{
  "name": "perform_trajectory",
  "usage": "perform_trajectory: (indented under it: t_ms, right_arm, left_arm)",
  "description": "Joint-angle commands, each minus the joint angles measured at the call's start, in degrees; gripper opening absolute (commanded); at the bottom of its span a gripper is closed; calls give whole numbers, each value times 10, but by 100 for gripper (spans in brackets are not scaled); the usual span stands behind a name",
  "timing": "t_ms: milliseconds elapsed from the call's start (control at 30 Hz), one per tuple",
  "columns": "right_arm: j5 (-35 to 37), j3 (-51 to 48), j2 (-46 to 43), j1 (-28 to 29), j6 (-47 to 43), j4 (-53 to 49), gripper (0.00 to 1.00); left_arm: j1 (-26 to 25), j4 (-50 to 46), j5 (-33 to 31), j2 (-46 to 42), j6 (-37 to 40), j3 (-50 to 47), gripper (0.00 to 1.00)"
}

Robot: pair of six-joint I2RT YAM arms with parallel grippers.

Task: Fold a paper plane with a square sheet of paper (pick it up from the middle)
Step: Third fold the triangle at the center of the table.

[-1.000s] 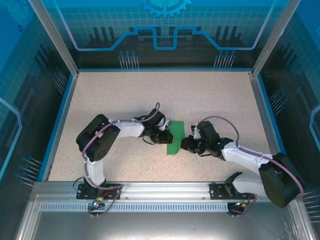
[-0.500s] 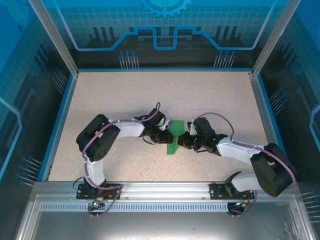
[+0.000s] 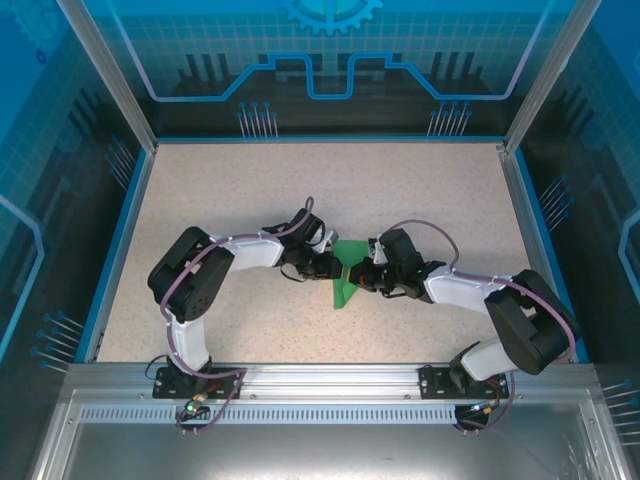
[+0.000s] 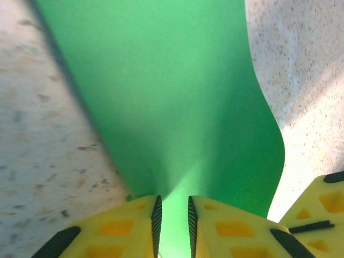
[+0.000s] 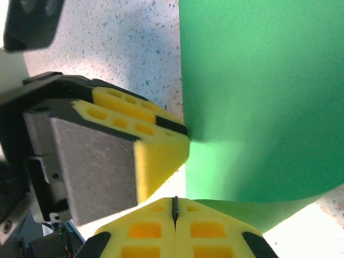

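Note:
The square sheet of paper (image 3: 343, 290) is bright green and stands bent up off the table between my two grippers. My left gripper (image 3: 329, 268) is on its left side. In the left wrist view the sheet (image 4: 172, 97) funnels down into the narrow gap of that gripper (image 4: 172, 207), which is part open. My right gripper (image 3: 363, 278) is at the sheet's right side. In the right wrist view its jaws (image 5: 174, 203) are pressed together, with the paper (image 5: 258, 97) curling just past the tips. The left gripper's yellow fingers (image 5: 158, 153) are at the paper's edge there.
The speckled beige table (image 3: 230, 190) is bounded by blue rails and metal posts. Both arms bend inward and nearly touch at mid-table. A metal rail (image 3: 320, 385) with the arm bases runs along the near edge.
My right arm has swung left up to the paper and its jaws have closed. The paper has been pushed into a taller bend. The left gripper has shifted slightly back and left.

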Motion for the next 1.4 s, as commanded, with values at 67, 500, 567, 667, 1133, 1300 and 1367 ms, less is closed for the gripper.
perform_trajectory:
  t_ms: [67, 500, 567, 667, 1133, 1300, 1367]
  right_arm:
    - [-8, 19, 18, 8, -10, 10, 3]
    - [-12, 41, 54, 8, -13, 23, 2]
    - [-13, 45, 61, 7, -12, 28, 2]
    - [-15, 52, 73, 8, -14, 32, 2]
    - [-20, 71, 119, 8, -27, 31, 3]
    - [-21, 79, 132, 8, -31, 26, 3]
    - [-21, 81, 135, 7, -33, 24, 3]
  left_arm:
    - [20, -14, 0, -7, 22, 28, 21]
    - [23, -33, 1, 46, 37, 61, 20]
    - [23, -37, -1, 46, 38, 62, 20]
    - [22, -40, -2, 46, 38, 63, 20]
    - [31, -29, 12, 47, 30, 60, 19]
    - [33, -23, 22, 37, 20, 60, 20]
    - [34, -21, 23, 31, 17, 59, 21]
